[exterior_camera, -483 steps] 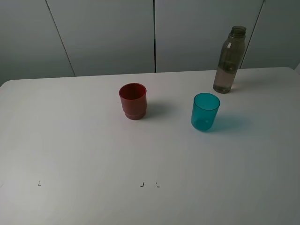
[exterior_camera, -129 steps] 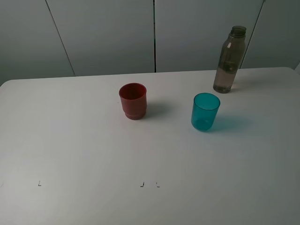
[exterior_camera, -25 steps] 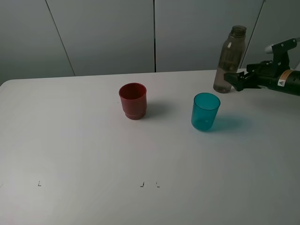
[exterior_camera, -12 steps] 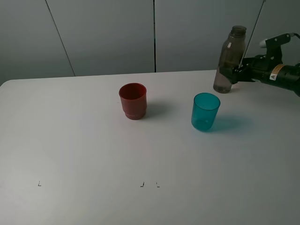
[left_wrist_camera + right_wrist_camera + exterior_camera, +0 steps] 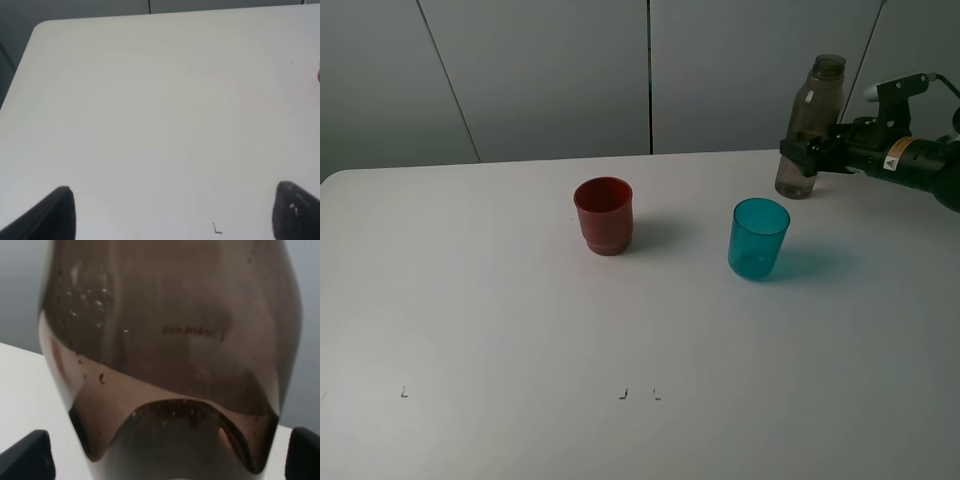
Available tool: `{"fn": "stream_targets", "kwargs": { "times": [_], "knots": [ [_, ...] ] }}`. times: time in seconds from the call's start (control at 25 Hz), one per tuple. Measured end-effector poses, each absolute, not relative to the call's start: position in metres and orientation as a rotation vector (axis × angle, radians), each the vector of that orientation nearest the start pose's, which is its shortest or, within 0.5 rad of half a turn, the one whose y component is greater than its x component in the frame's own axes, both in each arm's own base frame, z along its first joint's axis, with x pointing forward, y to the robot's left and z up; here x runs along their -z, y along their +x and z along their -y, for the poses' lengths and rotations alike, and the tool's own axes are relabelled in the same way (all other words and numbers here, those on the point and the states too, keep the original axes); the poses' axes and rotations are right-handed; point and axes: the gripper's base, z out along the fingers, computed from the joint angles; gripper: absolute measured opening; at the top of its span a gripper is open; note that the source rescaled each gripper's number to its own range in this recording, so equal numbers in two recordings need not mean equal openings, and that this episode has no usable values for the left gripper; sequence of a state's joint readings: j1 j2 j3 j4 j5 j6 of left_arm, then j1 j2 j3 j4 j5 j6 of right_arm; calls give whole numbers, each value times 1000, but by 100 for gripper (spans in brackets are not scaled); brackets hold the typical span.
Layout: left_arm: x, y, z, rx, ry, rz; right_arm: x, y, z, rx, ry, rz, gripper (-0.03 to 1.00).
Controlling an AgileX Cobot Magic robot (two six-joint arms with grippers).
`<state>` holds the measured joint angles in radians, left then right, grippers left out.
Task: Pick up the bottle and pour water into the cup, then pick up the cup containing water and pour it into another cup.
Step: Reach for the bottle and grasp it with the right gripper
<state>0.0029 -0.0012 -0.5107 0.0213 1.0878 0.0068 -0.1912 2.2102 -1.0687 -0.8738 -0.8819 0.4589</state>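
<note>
Plainly, the red cup (image 5: 603, 215) and the teal cup (image 5: 758, 238) had not been moved from their earlier places on the white table (image 5: 500, 300). The red cup was left upright near the middle, and the teal cup upright to its right and slightly nearer. The bottle (image 5: 809, 130) was likewise kept upright at the far right, beyond the teal cup. Only the right gripper (image 5: 798, 156) had been carried on. Half a second before it was held just right of the bottle; now it had been brought leftward until its fingers were seen across the bottle's lower half.

The left gripper (image 5: 172, 210) was held over bare table, its fingers (image 5: 57, 215) set wide apart with nothing between them. The right arm (image 5: 910, 160) was stretched in from the right edge, nearly level. In the right wrist view the frame was filled by the bottle (image 5: 172, 340), and the two dark fingertips (image 5: 22, 460) were spread to either side of it. A narrow gap was left, so the jaws were judged open around the bottle, not clamped on it.

A small L-shaped mark (image 5: 217, 230) was drawn on the table. Mirrored lettering (image 5: 192, 331) was made out through the bottle, too unclear to be spelled. A small white label (image 5: 893, 163) was seen on the right arm; its text could not be read.
</note>
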Motion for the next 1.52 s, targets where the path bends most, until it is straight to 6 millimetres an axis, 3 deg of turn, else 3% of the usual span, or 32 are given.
{"fn": "stream_targets", "kwargs": {
  "times": [0.28, 0.52, 1.52],
  "knots": [
    [-278, -7, -2, -32, 3, -2059, -89, 416, 24, -377, -359, -1859, 100],
    [-278, -7, -2, -32, 3, -2059, -85, 425, 9, -400, -364, -1852, 100],
    [-278, -7, -2, -27, -4, -2059, -83, 434, 12, -361, -278, -1891, 100]
  ]
}}
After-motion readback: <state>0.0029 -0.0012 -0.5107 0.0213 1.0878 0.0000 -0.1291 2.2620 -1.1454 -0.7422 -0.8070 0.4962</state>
